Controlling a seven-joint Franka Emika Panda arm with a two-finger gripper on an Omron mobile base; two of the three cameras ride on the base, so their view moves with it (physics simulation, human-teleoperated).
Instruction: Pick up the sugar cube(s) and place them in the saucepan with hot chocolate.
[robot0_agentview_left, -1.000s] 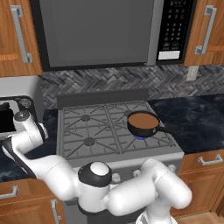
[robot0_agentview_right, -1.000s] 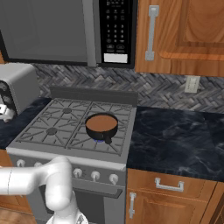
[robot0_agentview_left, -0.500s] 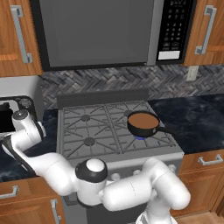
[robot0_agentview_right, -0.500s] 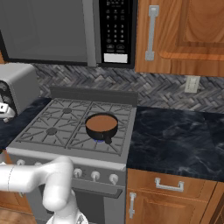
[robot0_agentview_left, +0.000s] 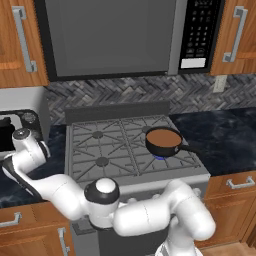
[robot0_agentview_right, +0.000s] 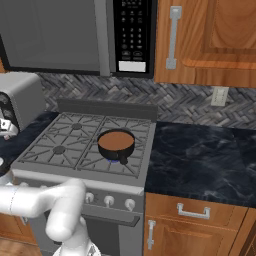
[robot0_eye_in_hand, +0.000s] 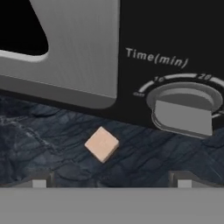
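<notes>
one light tan sugar cube (robot0_eye_in_hand: 101, 144) on dark marble counter (robot0_eye_in_hand: 52, 144), beside toaster oven.
silver-black toaster oven (robot0_eye_in_hand: 131, 61) with grey timer knob (robot0_eye_in_hand: 183, 113) behind cube; dark grey saucepan of brown hot chocolate (robot0_agentview_left: 163, 141) on stove's front right burner; gripper (robot0_eye_in_hand: 111, 183) jaws wide, nothing held, just above cube.

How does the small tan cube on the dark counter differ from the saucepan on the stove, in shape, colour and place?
The sugar cube is a tiny light tan block with flat faces; the saucepan is round, dark grey, and has a long black handle. The sugar cube lies bare on the dark counter in front of the toaster oven; the saucepan stands on a stove burner. The sugar cube is solid; the saucepan holds brown liquid. Neither is touched by the gripper.
</notes>
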